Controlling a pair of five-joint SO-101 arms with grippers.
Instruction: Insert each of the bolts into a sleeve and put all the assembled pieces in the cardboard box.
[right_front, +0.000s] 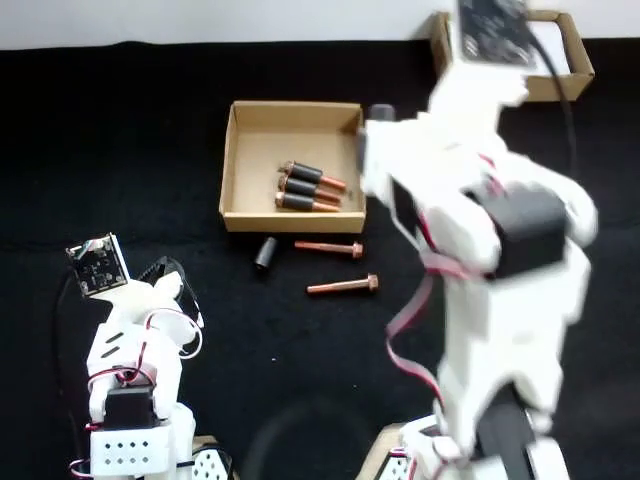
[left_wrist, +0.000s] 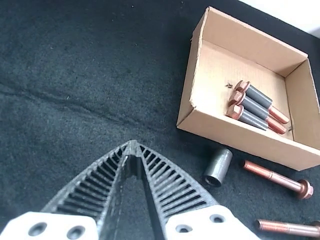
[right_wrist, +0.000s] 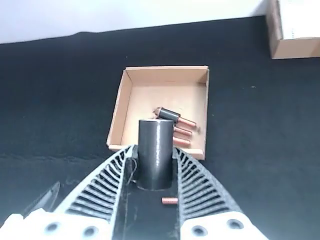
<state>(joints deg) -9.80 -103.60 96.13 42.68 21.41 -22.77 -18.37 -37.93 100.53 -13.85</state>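
The cardboard box (right_front: 240, 160) lies open at mid-table with three assembled pieces (right_front: 310, 187) inside. In front of it lie a loose dark sleeve (right_front: 265, 252) and two copper bolts (right_front: 330, 247) (right_front: 343, 286). My right gripper (right_wrist: 154, 150) is shut on another dark sleeve (right_wrist: 155, 165), held upright high above the table near the box (right_wrist: 122, 110). My left gripper (left_wrist: 132, 148) is shut and empty, low over the cloth. From it I see the box (left_wrist: 235, 132), the loose sleeve (left_wrist: 218, 166) and both bolts (left_wrist: 277, 178) (left_wrist: 287, 228).
A second cardboard box (right_front: 575, 60) stands at the back right corner. The table is covered in black cloth (right_front: 130, 150), with open room left of the box. The raised right arm (right_front: 480, 230) covers the table's right side in the high view.
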